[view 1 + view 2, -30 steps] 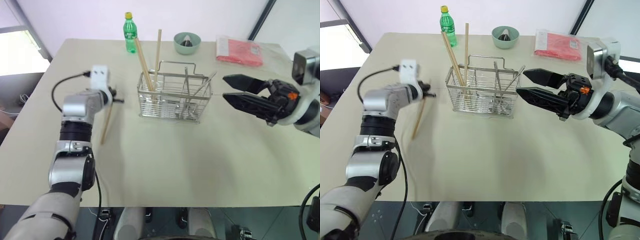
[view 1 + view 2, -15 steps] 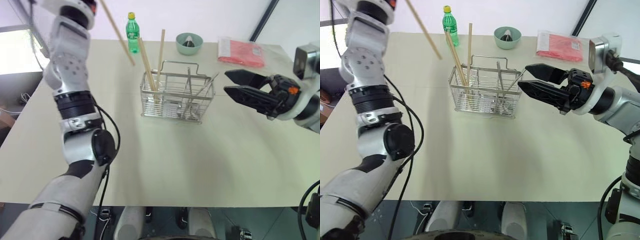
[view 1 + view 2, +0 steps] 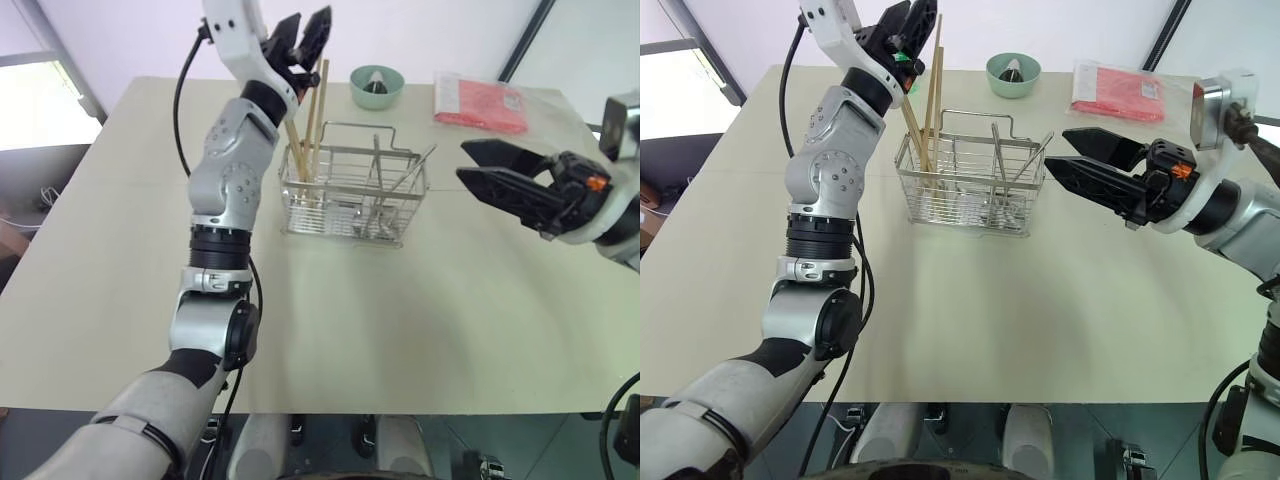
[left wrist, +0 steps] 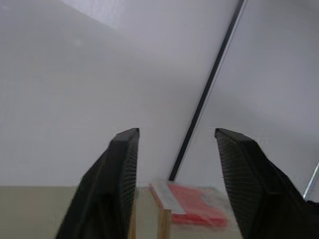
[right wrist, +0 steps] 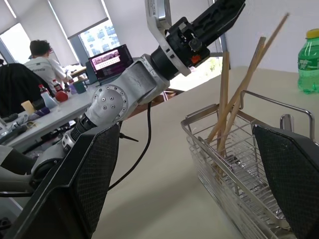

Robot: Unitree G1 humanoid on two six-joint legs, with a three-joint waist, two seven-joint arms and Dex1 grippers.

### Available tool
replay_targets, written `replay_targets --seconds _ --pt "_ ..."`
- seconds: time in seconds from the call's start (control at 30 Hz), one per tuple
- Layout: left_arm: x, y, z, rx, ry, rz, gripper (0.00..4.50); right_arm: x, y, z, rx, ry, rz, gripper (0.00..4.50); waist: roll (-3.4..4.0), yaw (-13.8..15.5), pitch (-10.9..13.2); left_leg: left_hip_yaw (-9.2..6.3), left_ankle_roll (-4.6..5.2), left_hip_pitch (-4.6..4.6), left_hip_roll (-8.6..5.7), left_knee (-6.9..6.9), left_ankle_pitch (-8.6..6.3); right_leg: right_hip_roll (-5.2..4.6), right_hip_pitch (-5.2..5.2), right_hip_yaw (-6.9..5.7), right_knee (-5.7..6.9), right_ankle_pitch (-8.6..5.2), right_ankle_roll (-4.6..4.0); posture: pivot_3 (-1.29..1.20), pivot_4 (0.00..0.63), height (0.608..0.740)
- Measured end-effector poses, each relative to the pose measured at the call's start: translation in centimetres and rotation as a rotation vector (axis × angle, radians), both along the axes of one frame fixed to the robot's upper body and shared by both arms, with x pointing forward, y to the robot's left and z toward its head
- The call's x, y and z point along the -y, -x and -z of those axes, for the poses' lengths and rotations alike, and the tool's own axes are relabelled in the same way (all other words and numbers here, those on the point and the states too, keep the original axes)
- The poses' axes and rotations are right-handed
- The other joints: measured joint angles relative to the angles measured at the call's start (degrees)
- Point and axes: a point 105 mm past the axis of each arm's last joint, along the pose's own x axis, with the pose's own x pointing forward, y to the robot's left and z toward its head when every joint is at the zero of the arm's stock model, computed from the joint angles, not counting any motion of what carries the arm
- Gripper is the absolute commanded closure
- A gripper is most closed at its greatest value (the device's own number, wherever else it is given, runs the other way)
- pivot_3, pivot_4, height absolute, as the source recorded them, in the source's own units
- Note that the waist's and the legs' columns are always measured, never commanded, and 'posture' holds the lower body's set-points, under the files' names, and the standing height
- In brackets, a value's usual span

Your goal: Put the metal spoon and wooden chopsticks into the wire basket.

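Light, stiff wooden chopsticks (image 3: 305,130) are leaning upright in the wire basket's (image 3: 352,196) left end, best pinched mid-length, as the left gripper (image 3: 300,38) is hovering above, jaws apart and empty.

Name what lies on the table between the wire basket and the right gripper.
Nothing: in the left eye view only bare tabletop separates the wire basket from the right gripper, which hangs open beside it.

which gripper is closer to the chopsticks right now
Left. The left gripper is open right above the chopsticks, beside their top ends, in the wire basket. The right gripper is open, off to the basket's right side.
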Motion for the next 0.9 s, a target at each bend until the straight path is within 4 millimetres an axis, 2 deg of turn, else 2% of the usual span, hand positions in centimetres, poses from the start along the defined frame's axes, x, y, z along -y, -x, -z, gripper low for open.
replay_targets --seconds 0.03,0.23,0.33,0.47,0.53,0.6,0.67,0.7,0.73,0.77,0.83,0.87,0.9 --pt "0.0 0.1 -0.1 0.003 0.001 0.001 0.08 0.0 0.0 0.1 -0.004 -0.002 0.001 0.08 0.00 0.00 0.00 0.00 0.00 0.00 0.00 0.00 0.00 0.01 0.00 0.00 0.00 0.00 0.00 0.00 0.150 0.671" --pt "-0.5 0.8 -0.9 -0.001 -0.012 0.031 0.03 0.3 -0.1 0.4 -0.001 0.024 0.011 0.08 0.00 -0.07 0.00 0.00 0.01 0.01 0.00 0.00 0.00 0.05 0.00 0.00 0.01 0.00 0.00 0.00 0.150 0.671" --pt "-3.9 1.0 -1.5 -0.022 -0.122 0.023 0.03 1.2 -0.5 1.2 0.000 0.090 0.050 0.08 0.02 -0.46 0.01 0.05 0.00 0.01 0.07 0.00 0.00 0.21 -0.08 0.07 0.04 -0.01 0.00 0.00 0.150 0.671" --pt "-9.5 3.9 -2.6 0.030 -0.433 0.020 0.03 3.2 -1.6 2.6 -0.010 0.166 0.107 0.08 0.12 -0.75 0.01 0.10 -0.05 0.02 0.16 -0.06 0.00 0.35 -0.15 0.16 0.02 -0.02 -0.03 0.00 0.150 0.671" --pt "-11.5 5.5 -0.7 0.004 -0.632 0.037 0.03 4.0 -1.8 3.8 -0.026 0.220 0.116 0.08 0.34 -0.69 -0.07 0.18 -0.33 0.09 0.16 -0.08 0.10 0.33 -0.14 0.21 -0.01 -0.03 -0.05 0.00 0.150 0.671" --pt "-13.2 6.4 3.2 -0.093 -0.819 0.082 0.03 4.7 -2.0 4.8 -0.034 0.257 0.117 0.08 0.41 -0.13 -0.06 0.19 -0.28 0.09 0.16 -0.11 0.05 0.31 -0.35 0.21 -0.07 -0.12 -0.22 0.00 0.150 0.671" --pt "-14.1 7.0 6.6 -0.194 -0.922 0.140 0.03 4.8 -2.1 5.3 -0.032 0.281 0.101 0.08 0.45 0.24 -0.03 0.17 -0.17 -0.06 0.18 -0.16 -0.02 0.34 -0.49 0.31 -0.08 -0.08 -0.37 0.00 0.150 0.671" --pt "-14.3 7.2 7.5 -0.222 -0.944 0.161 0.03 4.9 -2.1 5.4 -0.030 0.290 0.100 0.08 0.44 0.42 -0.02 0.18 -0.19 -0.13 0.18 -0.23 -0.01 0.47 -0.53 0.60 0.11 -0.07 -0.41 0.00 0.150 0.671" --pt "-14.4 7.4 8.0 -0.233 -0.959 0.172 0.03 4.9 -2.1 5.5 -0.028 0.297 0.094 0.08 0.44 0.53 -0.02 0.24 -0.20 -0.14 0.17 -0.31 0.00 0.69 -0.70 1.00 0.54 -0.05 -0.46 0.00 0.150 0.671" --pt "-14.5 7.8 8.4 -0.243 -0.979 0.183 0.03 4.9 -2.1 5.6 -0.023 0.304 0.088 0.08 0.36 0.66 -0.06 0.44 -0.21 -0.17 0.04 -0.41 0.01 1.06 -1.00 1.47 2.15 -0.65 -1.38 0.00 0.150 0.671" --pt "-14.5 8.2 8.8 -0.252 -0.998 0.197 0.03 5.2 -2.2 5.8 -0.024 0.314 0.091 0.08 0.23 0.93 -0.05 1.08 -0.34 0.22 -0.34 -0.79 0.09 1.31 -1.38 2.39 3.06 -2.53 -2.17 0.00 0.150 0.671" --pt "-14.5 8.4 8.8 -0.244 -1.000 0.200 0.03 5.2 -2.3 5.9 -0.029 0.316 0.092 0.08 -0.01 1.05 0.00 1.56 -0.50 0.39 -0.36 -0.96 0.20 0.57 -1.46 2.49 2.98 -2.85 -1.71 0.00 0.150 0.671" --pt "-14.4 8.6 8.6 -0.234 -1.005 0.201 0.03 5.4 -2.4 6.1 -0.039 0.316 0.095 0.08 0.01 1.05 0.00 1.80 -0.84 0.38 0.02 -0.86 0.40 0.39 -1.49 2.21 2.98 -2.85 -1.71 0.00 0.150 0.671"
